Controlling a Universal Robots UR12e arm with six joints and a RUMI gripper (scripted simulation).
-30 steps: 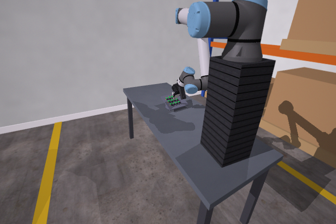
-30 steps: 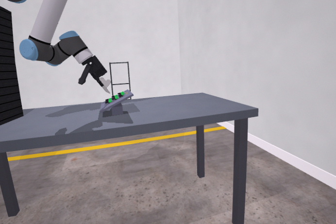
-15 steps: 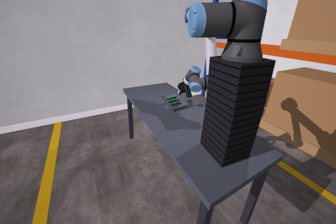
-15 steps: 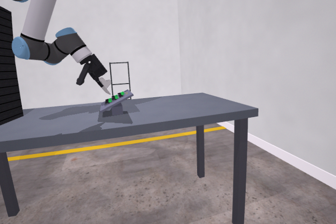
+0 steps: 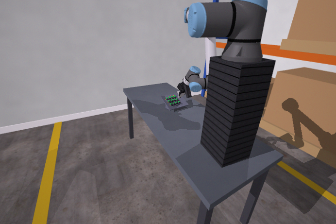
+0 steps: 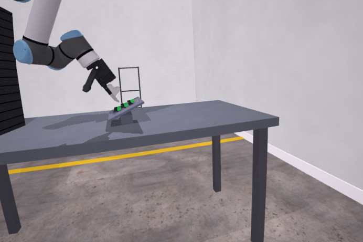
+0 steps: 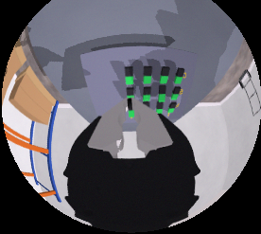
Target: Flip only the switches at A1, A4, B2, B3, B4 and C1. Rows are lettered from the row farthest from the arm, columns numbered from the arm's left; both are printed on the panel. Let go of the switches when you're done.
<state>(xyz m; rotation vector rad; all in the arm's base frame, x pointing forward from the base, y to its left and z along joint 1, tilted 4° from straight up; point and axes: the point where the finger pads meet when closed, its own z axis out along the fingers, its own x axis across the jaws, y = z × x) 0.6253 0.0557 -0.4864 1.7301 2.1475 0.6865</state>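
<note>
A small tilted switch panel (image 5: 180, 106) (image 6: 112, 115) (image 7: 103, 82) stands on the grey table (image 5: 224, 179) (image 6: 196, 114). It carries a grid of black and green switches (image 5: 172, 99) (image 6: 124, 104) (image 7: 153, 83). My gripper (image 5: 180, 94) (image 6: 116, 99) (image 7: 130, 99) is shut, with nothing held between the fingers. Its tips point down at the panel's near row, at the leftmost column as the wrist view shows it. The near-left switch (image 7: 130, 105) shows right at the fingertips; I cannot tell whether they touch it. The switch positions are too small to read.
The arm's black ribbed pedestal (image 5: 238, 112) (image 6: 9, 87) stands on the same table, near the panel. A thin wire frame (image 6: 128, 67) stands behind the panel. Shelving with cardboard boxes (image 5: 302, 94) is beyond the pedestal.
</note>
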